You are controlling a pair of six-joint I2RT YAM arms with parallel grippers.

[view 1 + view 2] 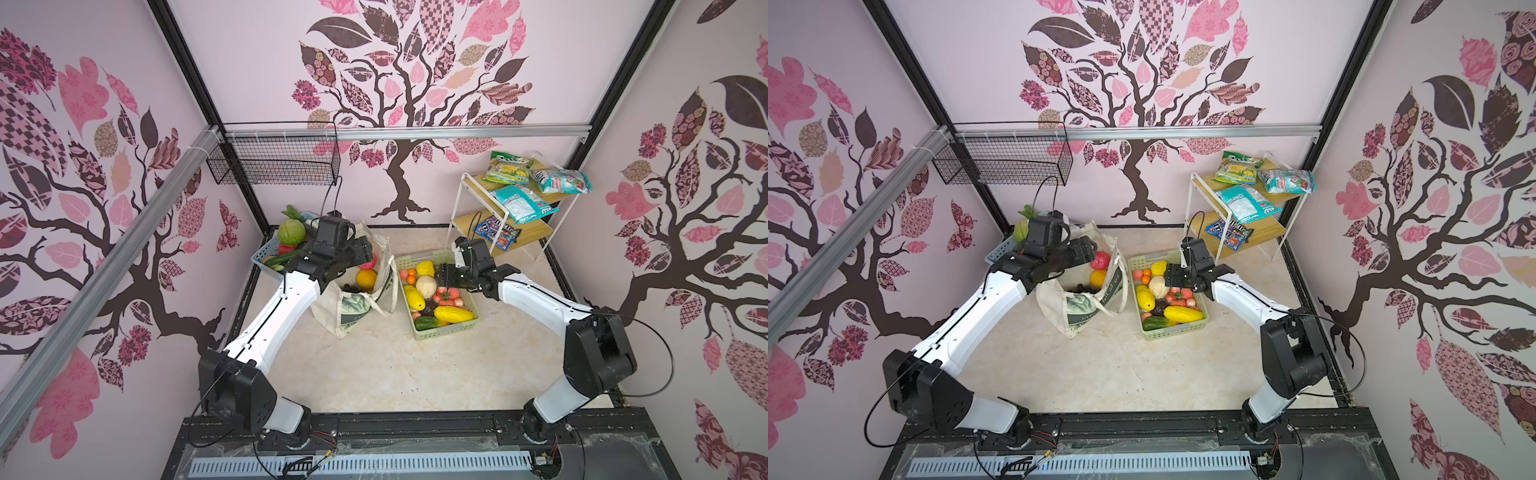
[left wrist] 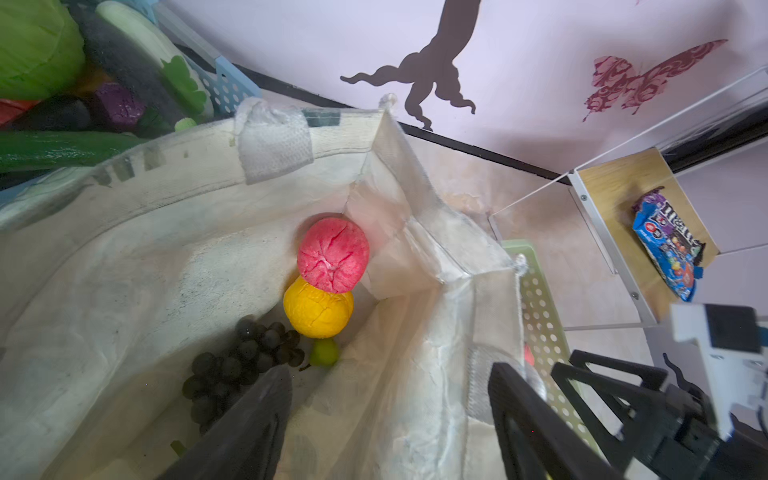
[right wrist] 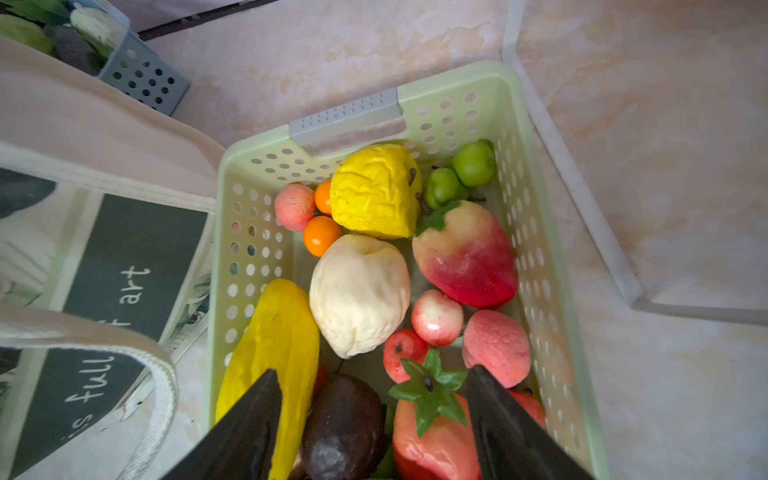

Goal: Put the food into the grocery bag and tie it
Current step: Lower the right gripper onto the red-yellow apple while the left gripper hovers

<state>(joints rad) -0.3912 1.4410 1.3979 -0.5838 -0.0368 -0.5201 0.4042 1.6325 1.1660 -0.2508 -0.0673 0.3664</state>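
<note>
The cream grocery bag (image 1: 353,309) (image 1: 1077,309) stands open mid-table. Inside it lie a red bumpy fruit (image 2: 332,253), an orange (image 2: 318,307) and a dark grape bunch (image 2: 241,357). My left gripper (image 1: 363,249) (image 2: 390,370) hangs open over the bag's mouth, holding nothing. More food fills the pale-green basket (image 1: 446,330) (image 3: 220,174): a yellow fruit (image 3: 374,191), a cream fruit (image 3: 359,291), a red tomato (image 3: 436,436). My right gripper (image 1: 440,274) (image 3: 372,370) stands open just above the tomato and a dark fruit (image 3: 345,424).
A blue basket (image 1: 262,257) with a green cabbage (image 1: 291,232) and other vegetables sits behind the bag on the left. A white shelf (image 1: 461,195) with snack packets (image 1: 521,201) stands at the back right. A black wire basket (image 1: 274,160) hangs on the rail.
</note>
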